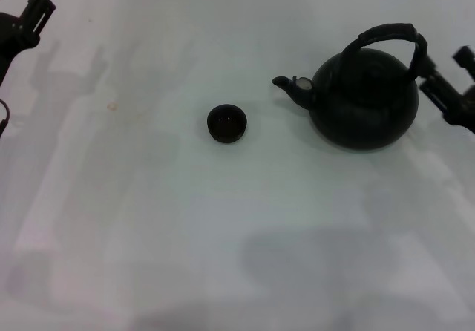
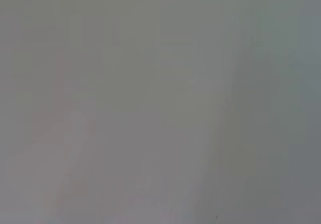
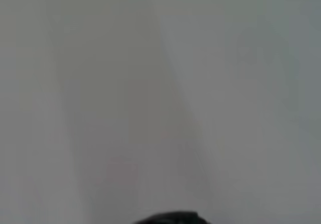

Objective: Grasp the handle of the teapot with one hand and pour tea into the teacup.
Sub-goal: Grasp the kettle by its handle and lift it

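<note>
On the white bench [image 1: 148,220] the teapot [image 1: 364,101] stood upright at the robot's right, its spout [image 1: 286,84] turned toward the teacup [image 1: 226,123], which sat well apart from it near the middle. Nothing of the task looked done. No stream of tea ran between the two, the pot was not tilted, and its base rested flat on the bench. The cup's inside was dark, but whether any tea lay in it could not be told.

The handle [image 1: 390,34] arched free over the lid with nothing closed round it. The right claw [image 1: 449,86] was just beside the pot at the handle's outer end, near the frame edge; it seemed close to the handle but not around it, and whether it touched could not be told. Its fingers were spread wide open. The right wrist view gave only bare bench and a dark sliver at its edge, likely the pot.

The left claw [image 1: 33,12] was parked at the far left corner, well away from both things, its fingers likewise spread; its wrist view held nothing but bench.

By my reading, the whole job remained: taking the handle, lifting, carrying the spout over the cup, and tipping to pour.
</note>
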